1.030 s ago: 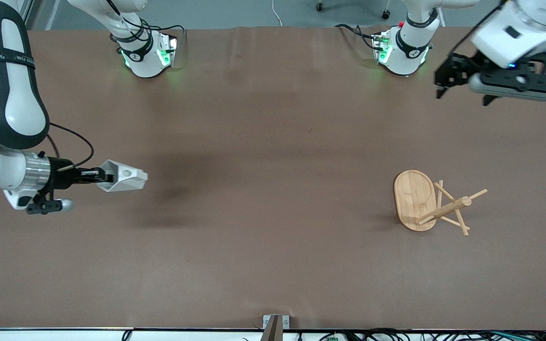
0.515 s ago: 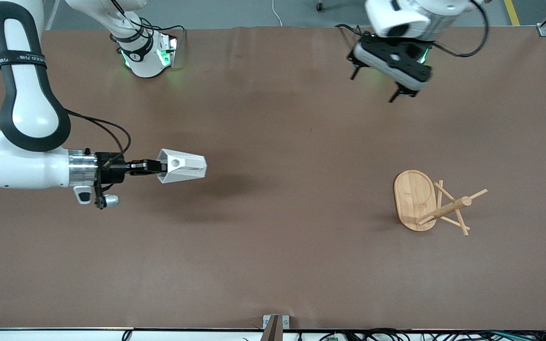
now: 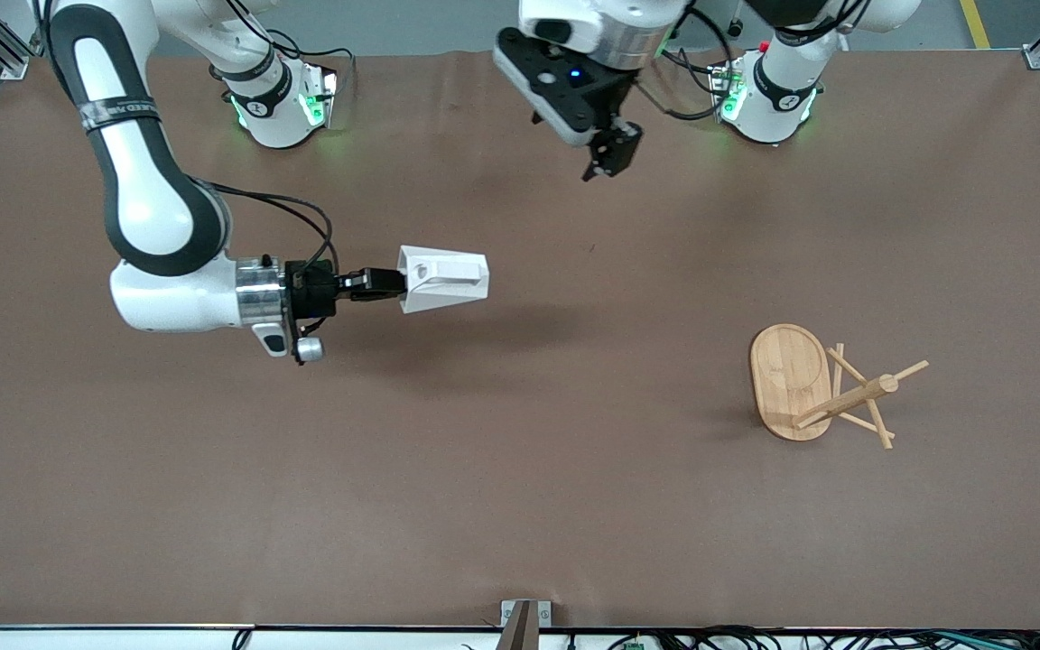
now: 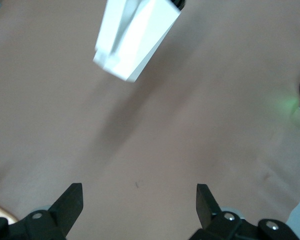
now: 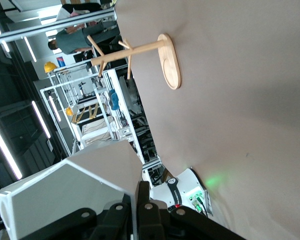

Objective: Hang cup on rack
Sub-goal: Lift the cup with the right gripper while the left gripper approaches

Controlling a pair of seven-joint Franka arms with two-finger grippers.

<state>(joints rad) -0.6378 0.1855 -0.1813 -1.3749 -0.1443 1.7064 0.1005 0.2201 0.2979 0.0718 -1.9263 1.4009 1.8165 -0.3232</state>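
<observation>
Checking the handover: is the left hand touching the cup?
Apart. The left wrist view shows bare table between the open left hand and the cup.

A brown tabletop [image 3: 520,469] fills most of the front view, smooth apart from faint creases near the edge where the bases stand. A small dark speck [image 3: 591,246] marks it near the middle. At the edge nearest the front camera a small metal bracket [image 3: 524,614] is fixed, with black cables [image 3: 755,637] running along beneath that edge. Above the tabletop's top edge lies grey floor [image 3: 448,23], crossed by a thin white cable [image 3: 528,27].
</observation>
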